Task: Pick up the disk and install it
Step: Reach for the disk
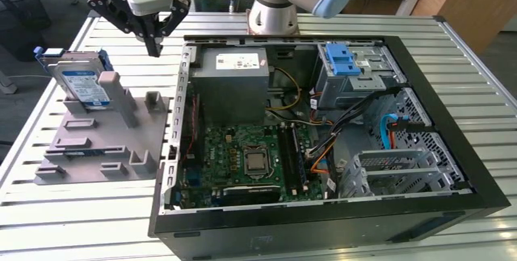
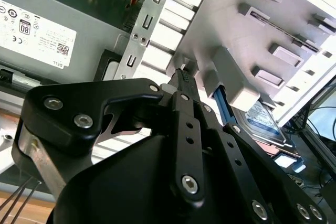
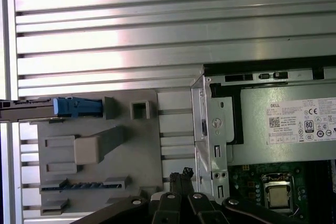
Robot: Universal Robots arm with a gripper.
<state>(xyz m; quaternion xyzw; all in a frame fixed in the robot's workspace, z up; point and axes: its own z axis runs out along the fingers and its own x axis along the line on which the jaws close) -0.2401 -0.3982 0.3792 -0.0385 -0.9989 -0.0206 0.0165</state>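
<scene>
Open black PC case, matte sheet steel, nearest. Beside it on the slatted metal table: grey moulded fixture. The disk, silver with a blue frame, stands propped in its far slot. Beyond: gripper pinched closed, empty.

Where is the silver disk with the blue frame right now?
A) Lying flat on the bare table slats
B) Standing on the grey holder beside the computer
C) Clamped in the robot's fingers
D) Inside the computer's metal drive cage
B: the disk stands on edge in the grey holder, at the exterior view's left of the computer case, while the gripper hangs above the table, holding nothing.
</scene>
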